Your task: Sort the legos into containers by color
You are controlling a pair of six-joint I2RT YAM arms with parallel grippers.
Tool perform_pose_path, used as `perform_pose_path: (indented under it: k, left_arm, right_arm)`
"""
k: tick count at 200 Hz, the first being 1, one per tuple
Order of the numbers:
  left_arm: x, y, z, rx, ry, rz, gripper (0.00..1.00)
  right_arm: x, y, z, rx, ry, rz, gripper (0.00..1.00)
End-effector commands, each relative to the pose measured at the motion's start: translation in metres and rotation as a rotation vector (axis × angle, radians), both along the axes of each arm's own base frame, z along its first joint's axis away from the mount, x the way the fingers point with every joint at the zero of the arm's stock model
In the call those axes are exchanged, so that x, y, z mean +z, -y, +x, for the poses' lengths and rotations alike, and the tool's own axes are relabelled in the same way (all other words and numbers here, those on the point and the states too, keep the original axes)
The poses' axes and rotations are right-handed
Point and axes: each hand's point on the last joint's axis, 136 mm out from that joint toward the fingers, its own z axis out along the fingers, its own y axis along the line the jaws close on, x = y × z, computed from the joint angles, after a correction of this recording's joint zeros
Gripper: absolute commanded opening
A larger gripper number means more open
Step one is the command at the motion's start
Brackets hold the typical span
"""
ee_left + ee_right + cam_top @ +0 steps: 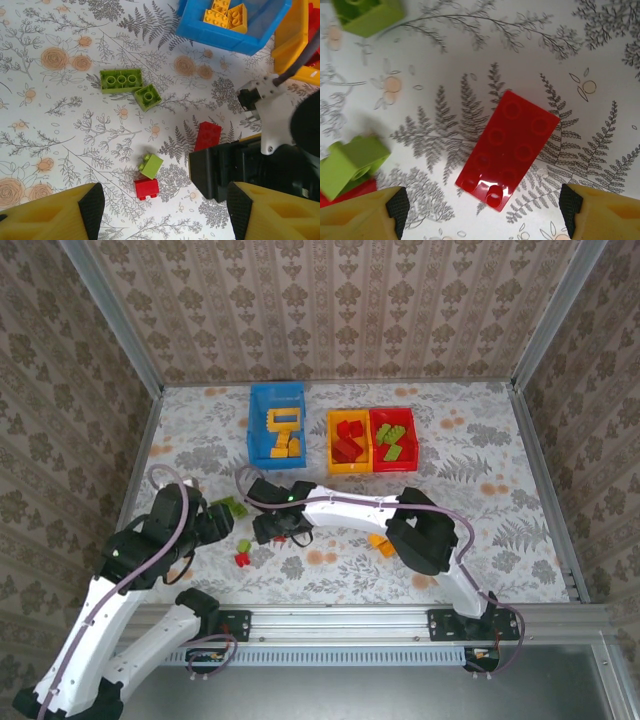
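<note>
Risk of skewed pinch spinning red two-by-four brick [509, 150] away: lies diagonal beneath wide-open, empty right fingers [362, 215]; left fingers [50, 215] likewise open, empty.

The tabletop [500, 460] carries a white cover printed with grey ferns and leaves and with orange-tan roses. The wrist views show the print close up. Three walls [330, 300] enclose the table; each has beige wallpaper with a damask motif in vertical stripes. A metal post stands at the back left corner [115, 315] and the back right corner [557, 315]. A metal rail [340, 620] runs along the near edge.
</note>
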Motion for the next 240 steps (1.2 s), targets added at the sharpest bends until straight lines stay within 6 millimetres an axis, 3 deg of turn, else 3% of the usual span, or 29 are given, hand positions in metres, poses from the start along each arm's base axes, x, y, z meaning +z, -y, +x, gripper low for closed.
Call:
perform_pose_path:
  k: [1, 49, 102, 126, 155, 187, 215, 240]
  left_arm:
    - [-0.008, -0.002, -0.01, -0.027, -0.038, 0.019, 0.68]
    - [-0.008, -0.002, -0.015, -0.045, -0.039, 0.013, 0.68]
    - [-0.001, 0.007, -0.013, -0.08, -0.009, -0.037, 0.68]
    - [0.004, 0.017, -0.007, -0.105, 0.015, -0.069, 0.68]
    - [0.017, 0.038, 0.008, -0.165, 0.046, -0.117, 0.68]
    - [0.033, 0.067, 0.034, -0.23, 0.089, -0.16, 0.68]
    - [0.04, 0.1, 0.058, -0.3, 0.114, -0.149, 0.68]
    - [0.037, 0.132, 0.076, -0.358, 0.112, -0.117, 0.68]
  right_arm:
    - [-0.01, 0.004, 0.002, -0.069, -0.016, -0.043, 0.81]
    - [-0.029, 0.0, 0.003, -0.08, -0.021, -0.101, 0.74]
    - [-0.027, 0.009, 0.011, -0.083, 0.024, -0.135, 0.37]
    - [0.001, 0.015, 0.023, -0.072, 0.089, -0.104, 0.24]
    - [0.057, 0.042, 0.044, -0.076, 0.199, -0.068, 0.2]
    - [0.105, 0.096, 0.077, -0.131, 0.254, -0.028, 0.19]
    - [0.12, 0.139, 0.119, -0.166, 0.263, 0.004, 0.2]
    - [0.112, 0.166, 0.16, -0.188, 0.233, -0.002, 0.2]
